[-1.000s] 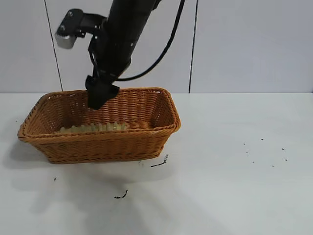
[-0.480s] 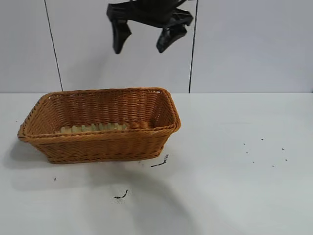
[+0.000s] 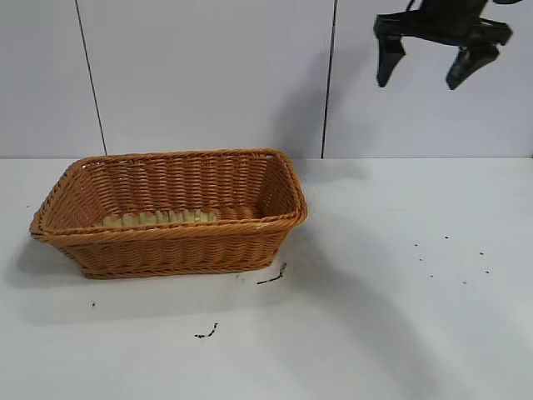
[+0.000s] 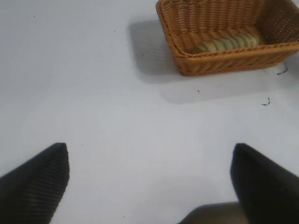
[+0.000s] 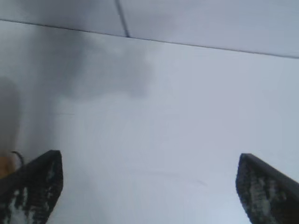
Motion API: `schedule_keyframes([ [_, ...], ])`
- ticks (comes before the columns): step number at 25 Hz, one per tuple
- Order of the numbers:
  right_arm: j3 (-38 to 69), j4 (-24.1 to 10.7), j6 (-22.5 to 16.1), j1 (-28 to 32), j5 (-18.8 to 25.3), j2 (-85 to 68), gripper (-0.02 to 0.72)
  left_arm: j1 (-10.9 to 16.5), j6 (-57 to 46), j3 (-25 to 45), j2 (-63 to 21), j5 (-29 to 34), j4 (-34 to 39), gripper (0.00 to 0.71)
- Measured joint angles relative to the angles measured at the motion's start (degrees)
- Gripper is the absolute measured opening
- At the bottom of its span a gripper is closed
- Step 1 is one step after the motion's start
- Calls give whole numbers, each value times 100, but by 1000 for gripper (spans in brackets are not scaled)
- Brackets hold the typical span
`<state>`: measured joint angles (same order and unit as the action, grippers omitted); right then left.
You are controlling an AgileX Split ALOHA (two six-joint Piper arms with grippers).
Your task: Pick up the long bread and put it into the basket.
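The long bread [image 3: 158,218] lies inside the orange-brown wicker basket [image 3: 166,232], along its front wall, on the left half of the white table. Both also show in the left wrist view, the bread [image 4: 226,43] inside the basket [image 4: 224,63]. My right gripper [image 3: 419,83] hangs open and empty high above the table, to the right of the basket; its wrist view [image 5: 149,156] shows only bare table between the spread fingers. My left gripper [image 4: 149,149] is open and empty over bare table, well away from the basket, and is outside the exterior view.
Small dark crumbs lie on the table in front of the basket [image 3: 271,277] and at the right [image 3: 450,258]. A pale panelled wall [image 3: 208,75] closes the back of the table. An orange sliver [image 5: 4,169] sits at the edge of the right wrist view.
My right gripper has risen out of the basket and swung up and to the right, open and empty. The bread stays in the basket.
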<state>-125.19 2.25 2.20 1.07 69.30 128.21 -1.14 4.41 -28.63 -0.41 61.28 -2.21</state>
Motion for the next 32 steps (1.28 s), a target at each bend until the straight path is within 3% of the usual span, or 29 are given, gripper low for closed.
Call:
schedule_keyframes([
  [6,142,54,17,4,34,-557,690,0,0,0,0,0,0,692],
  [11,1118,55,24,4,34,-1662,690,0,0,0,0,0,0,692],
  [18,3358,36,154,4,26,-3720,690,0,0,0,0,0,0,692],
  [26,6608,36,166,4,23,-6315,690,0,0,0,0,0,0,692],
  [32,8736,47,166,4,-777,-8148,690,0,0,0,0,0,0,692],
])
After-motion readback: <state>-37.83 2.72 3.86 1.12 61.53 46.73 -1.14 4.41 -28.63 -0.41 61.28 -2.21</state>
